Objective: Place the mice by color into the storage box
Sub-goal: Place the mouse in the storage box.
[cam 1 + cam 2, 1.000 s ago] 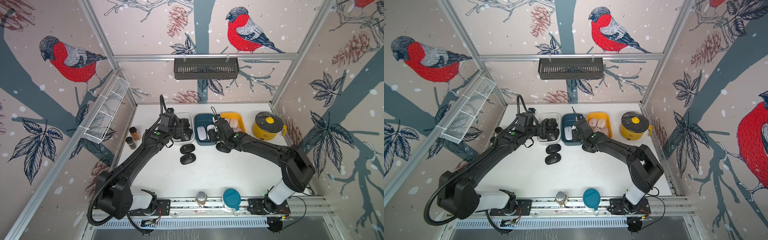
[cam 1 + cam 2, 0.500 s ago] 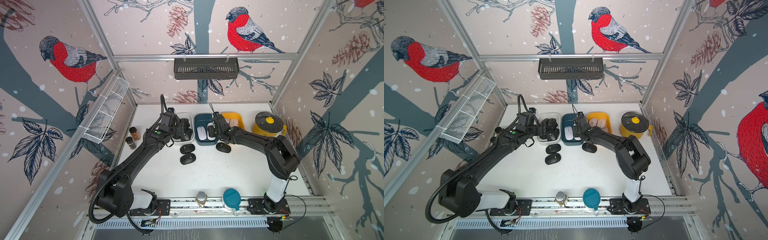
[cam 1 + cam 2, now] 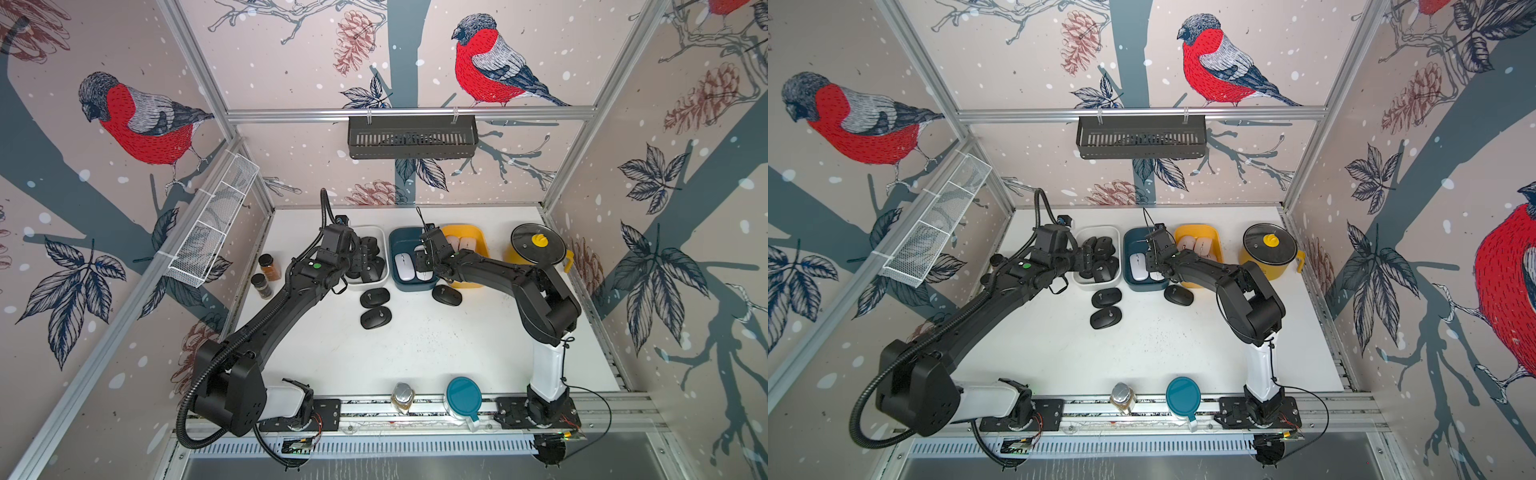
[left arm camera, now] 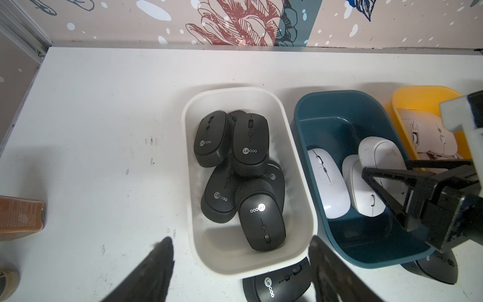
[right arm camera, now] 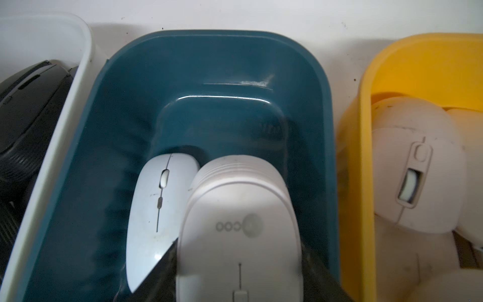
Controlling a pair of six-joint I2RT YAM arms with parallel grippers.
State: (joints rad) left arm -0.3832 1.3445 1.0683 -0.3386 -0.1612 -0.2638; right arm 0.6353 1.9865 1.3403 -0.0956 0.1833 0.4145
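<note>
Sorting by colour, late stage. The left gripper is hovering over the near end of the white bin, its jaws standing spread with nothing between them. Black mice are lying piled in that bin, each showing "Lecoo" in pale print. Two loose black mice are waiting on the table just in front of the white bin, and a third is sitting in front of the gap between the teal and yellow bins.

In the middle, the right gripper is pinching a white mouse by its sides and holding it inside the teal bin, above two other white mice lying on the floor. On the held mouse only "coo" beside a glare-washed disc is reading clearly.

At the right, pink mice are filling the yellow bin; no writing is legible on them.

Step in hand, by judgement: the white mouse is being deposited. The next move is calling for a low release, so that it settles beside its neighbours. Three black mice are remaining for the white bin.
</note>
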